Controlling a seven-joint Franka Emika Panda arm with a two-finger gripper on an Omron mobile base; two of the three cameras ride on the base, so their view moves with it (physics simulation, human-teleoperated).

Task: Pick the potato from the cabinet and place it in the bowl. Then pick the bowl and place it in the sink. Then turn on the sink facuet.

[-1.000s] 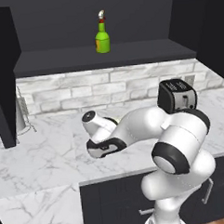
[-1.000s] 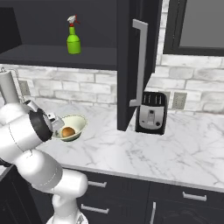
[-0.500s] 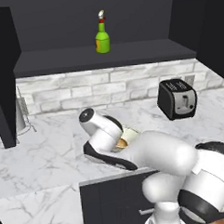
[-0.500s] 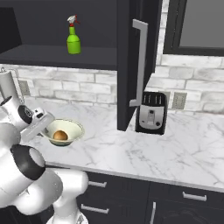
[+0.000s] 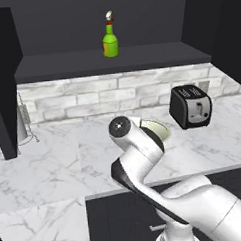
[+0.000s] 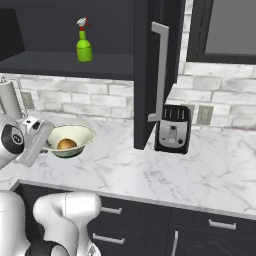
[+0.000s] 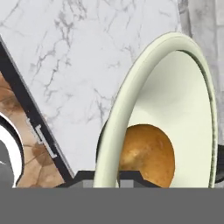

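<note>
Now gripper [image 7: 107, 176] pinched on bowl [image 6: 75, 136] rim at six o'clock in hand view, potato [image 7: 146, 154] inside, bowl apparently just above counter [image 6: 165, 170], toaster [image 6: 172, 129] at three o'clock.

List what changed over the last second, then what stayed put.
The arm swung across the counter and the pincer stayed shut on the near rim of the bowl; a second ago it was already closed. The bowl, with the potato inside, now sits a little higher in the right base view, apparently lifted. The green bottle on the cabinet shelf and the toaster have not moved.
</note>
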